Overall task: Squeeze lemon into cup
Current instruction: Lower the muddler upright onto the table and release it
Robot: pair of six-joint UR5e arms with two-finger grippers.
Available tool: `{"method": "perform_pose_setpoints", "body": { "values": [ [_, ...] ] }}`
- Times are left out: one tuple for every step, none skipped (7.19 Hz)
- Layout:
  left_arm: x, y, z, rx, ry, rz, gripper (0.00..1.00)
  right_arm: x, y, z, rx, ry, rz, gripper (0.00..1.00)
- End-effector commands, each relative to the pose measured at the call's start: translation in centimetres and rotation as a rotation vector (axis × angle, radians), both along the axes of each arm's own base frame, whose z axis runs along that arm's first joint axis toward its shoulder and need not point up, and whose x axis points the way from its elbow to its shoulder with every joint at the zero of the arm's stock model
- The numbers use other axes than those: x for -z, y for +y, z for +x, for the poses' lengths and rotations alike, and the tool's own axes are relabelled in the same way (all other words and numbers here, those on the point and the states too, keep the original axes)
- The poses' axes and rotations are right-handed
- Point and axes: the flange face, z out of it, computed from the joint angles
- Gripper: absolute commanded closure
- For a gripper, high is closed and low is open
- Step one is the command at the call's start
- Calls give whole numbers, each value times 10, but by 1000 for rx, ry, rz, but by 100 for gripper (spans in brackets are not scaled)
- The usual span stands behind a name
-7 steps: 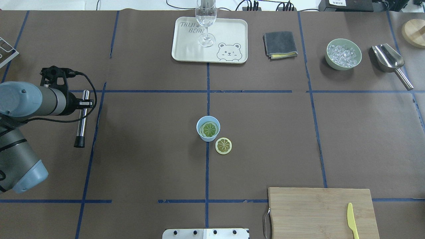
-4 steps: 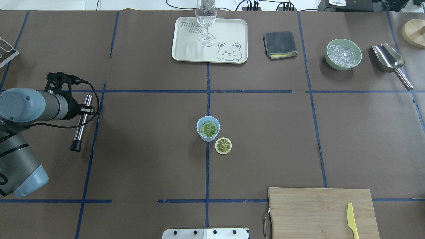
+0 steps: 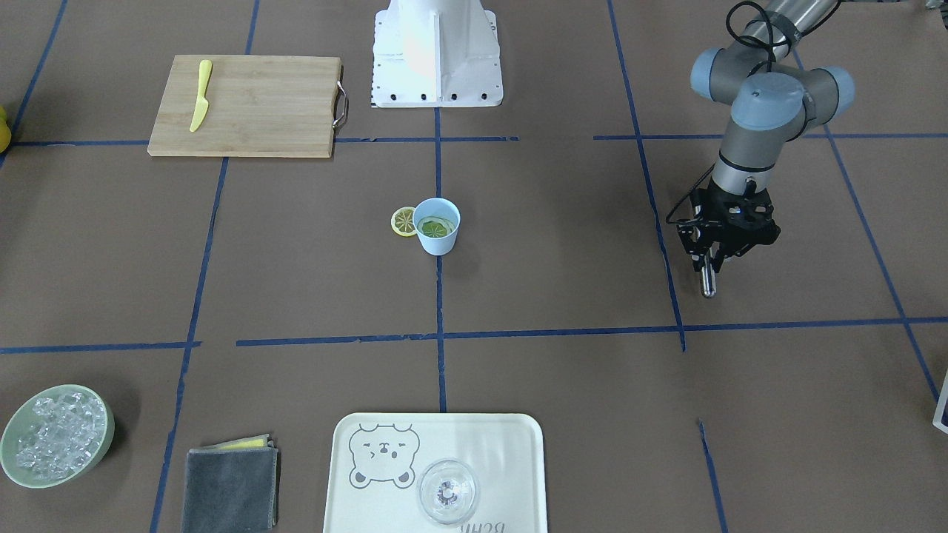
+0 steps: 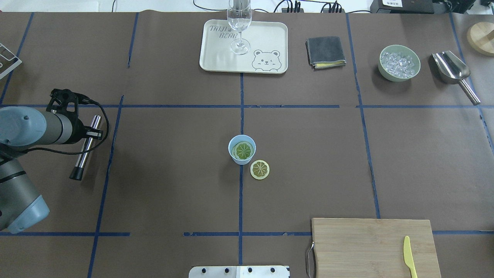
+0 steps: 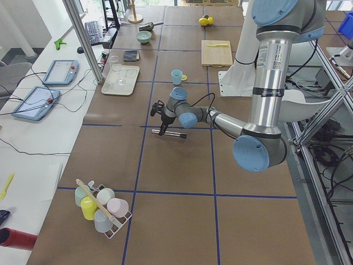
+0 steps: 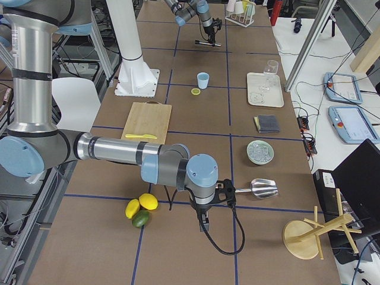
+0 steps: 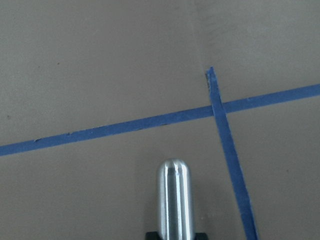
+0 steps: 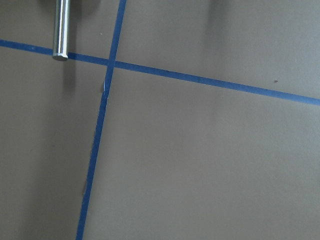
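The light-blue cup (image 4: 233, 155) stands at the table's middle with a lemon slice (image 4: 244, 150) lying flat inside it. A second lemon slice (image 4: 259, 169) lies on the table just beside the cup, also seen in the front view (image 3: 404, 221) next to the cup (image 3: 437, 238). Far to the left, my left gripper (image 4: 92, 133) is shut on a metal rod (image 4: 83, 154) with a black end, held nearly level and low over the table. The rod's rounded tip (image 7: 173, 200) shows at the bottom middle of the left wrist view. My right gripper (image 6: 205, 224) shows only in the right side view; it is wide open and empty.
A cream tray (image 4: 266, 38) with a stemmed glass (image 4: 239, 27) stands at the back. A grey cloth (image 4: 325, 51), a green bowl of ice (image 4: 399, 62) and a metal scoop (image 4: 453, 71) lie back right. A cutting board (image 4: 370, 247) with a yellow knife (image 4: 409, 256) is near right.
My left gripper has shifted left and nearer with the rod. The rod has tilted further, its black end swinging out to the left. Cup and lemon slices have not moved.
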Motion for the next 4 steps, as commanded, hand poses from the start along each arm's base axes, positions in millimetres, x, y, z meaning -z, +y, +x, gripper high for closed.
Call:
{"method": "perform_pose_setpoints", "body": {
  "values": [
    [-1, -1, -4, -5, 15, -23, 100, 1, 0, 0, -1, 0, 1, 0],
    [-3, -1, -8, -8, 23, -41, 100, 1, 0, 0, -1, 0, 1, 0],
    [-5, -3, -10, -3, 23, -45, 100, 1, 0, 0, -1, 0, 1, 0],
    [-5, -4, -12, 1, 23, -46, 100, 1, 0, 0, -1, 0, 1, 0]
  ]
}}
